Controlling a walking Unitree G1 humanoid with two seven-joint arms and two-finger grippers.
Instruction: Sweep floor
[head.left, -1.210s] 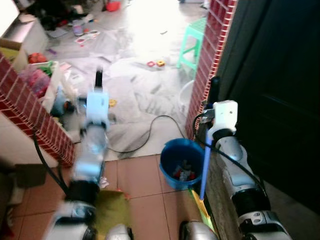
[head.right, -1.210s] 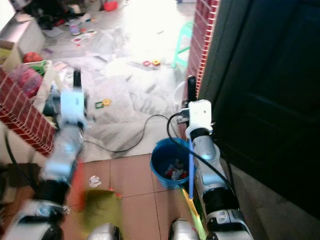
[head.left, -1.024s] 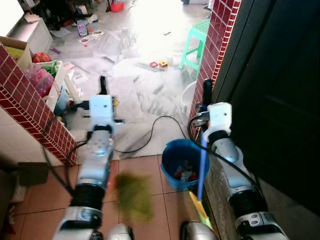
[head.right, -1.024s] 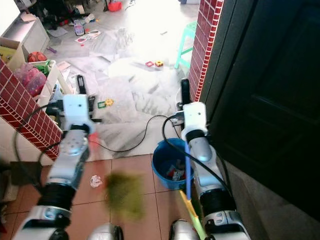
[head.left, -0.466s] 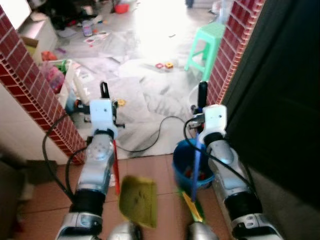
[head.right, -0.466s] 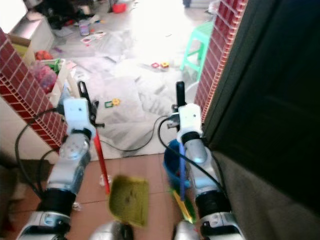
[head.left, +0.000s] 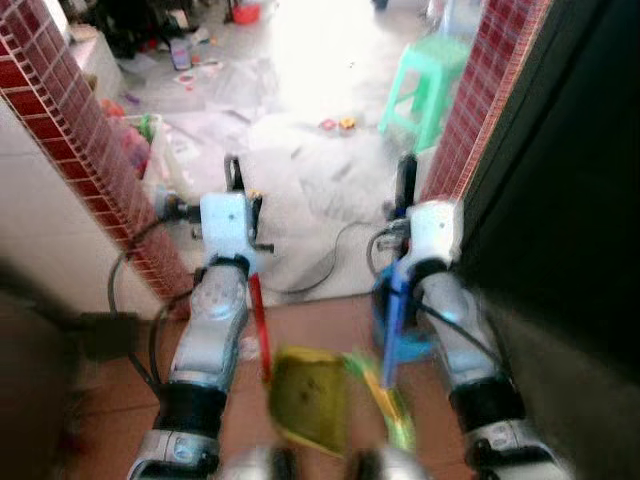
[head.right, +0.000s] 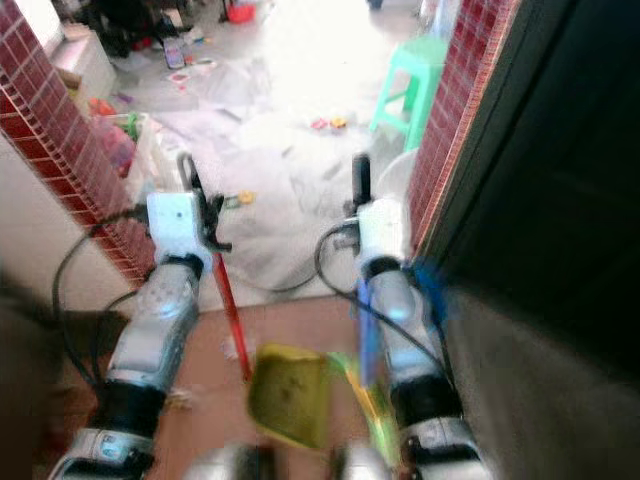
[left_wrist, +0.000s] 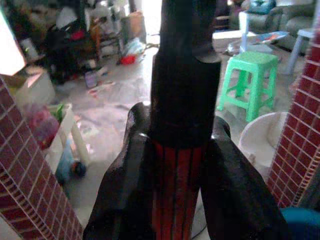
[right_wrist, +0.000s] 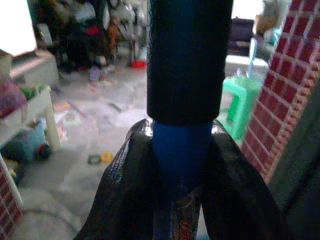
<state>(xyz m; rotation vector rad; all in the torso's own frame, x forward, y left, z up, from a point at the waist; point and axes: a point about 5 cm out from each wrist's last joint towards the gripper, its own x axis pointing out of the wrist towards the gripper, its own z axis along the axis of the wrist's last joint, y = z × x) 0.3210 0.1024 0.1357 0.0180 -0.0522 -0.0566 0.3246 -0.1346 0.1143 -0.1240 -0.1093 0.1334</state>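
My left gripper (head.left: 234, 178) is shut on the red handle (head.left: 259, 325) of a yellow-green dustpan (head.left: 310, 398), which hangs low over the terracotta tiles between my arms. In the left wrist view the black fingers (left_wrist: 125, 170) clamp that red handle (left_wrist: 175, 190) below its black grip. My right gripper (head.left: 405, 188) is shut on the blue handle (head.left: 392, 330) of a broom; its yellow-green bristles (head.left: 385, 398) are beside the dustpan. The right wrist view shows that gripper (right_wrist: 180, 127) closed around the blue handle (right_wrist: 180, 150). The eye views are blurred.
A blue bucket (head.left: 412, 345) stands behind the broom by the right brick pillar (head.left: 490, 90) and dark door (head.left: 580, 200). A brick wall (head.left: 90, 150) closes the left side. A black cable (head.left: 330, 265), green stool (head.left: 430, 85) and scattered toys lie ahead.
The whole picture has shifted and blurred, so the camera moved. The dustpan has swung right, closer to the broom bristles. Both grippers keep their hold.
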